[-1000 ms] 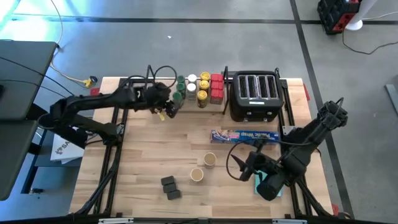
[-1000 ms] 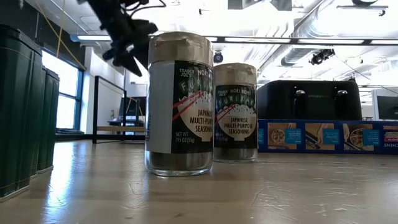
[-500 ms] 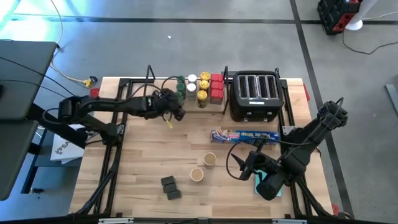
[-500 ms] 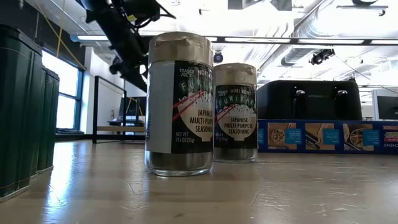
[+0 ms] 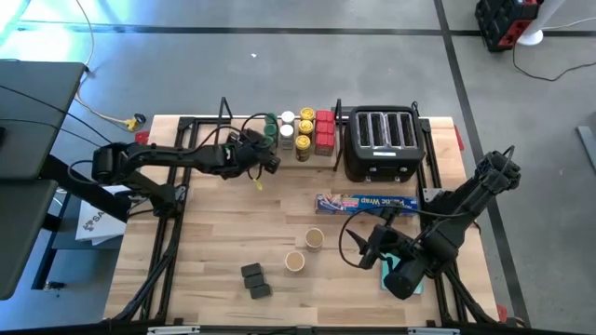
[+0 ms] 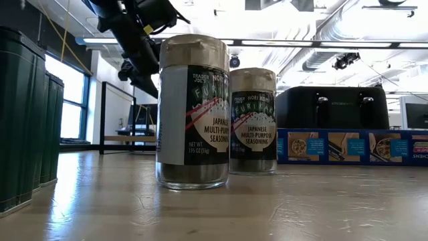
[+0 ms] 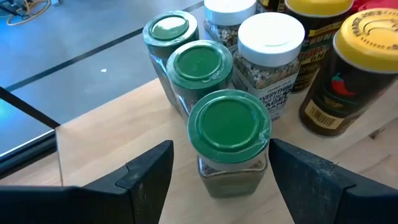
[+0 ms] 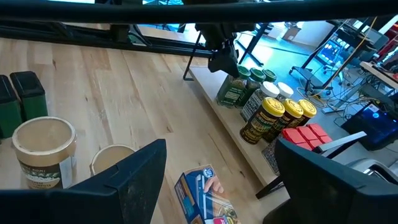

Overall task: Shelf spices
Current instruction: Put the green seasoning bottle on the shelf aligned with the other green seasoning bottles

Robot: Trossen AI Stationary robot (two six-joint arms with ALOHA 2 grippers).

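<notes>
Green-lidded jar (image 7: 229, 138) stands upright on the shelf board (image 7: 112, 134), directly between the left gripper's (image 7: 221, 171) two dark fingers (image 7: 149, 171). Fingers spread apart, a gap showing on each side of the jar; no contact seen. Two more green-lidded jars (image 7: 200, 67) stand in a row just beyond it, away from the gripper. Beside those, two white-lidded jars (image 7: 270, 45), then yellow-lidded jars (image 7: 367, 43) farther along the shelf.

From above, left gripper (image 5: 264, 160) sits at the open end of the spice row on the shelf (image 5: 279, 158); red tins (image 5: 324, 132) at the far end of the row from it, next to the black toaster (image 5: 380, 142).

Right gripper (image 8: 221, 180) waits well above the near right part of the bench (image 5: 214, 233), fingers wide apart, nothing between them. Ahead of it: the blue plastic wrap box (image 5: 366, 202). To its side: two tan-lidded jars (image 5: 304, 249) of furikake seasoning and, farther off, three dark blocks (image 5: 254, 279), all unshelved on the bench.

Low view: the two seasoning jars (image 6: 192, 110) upright, near each other; whether they touch, cannot tell.
</notes>
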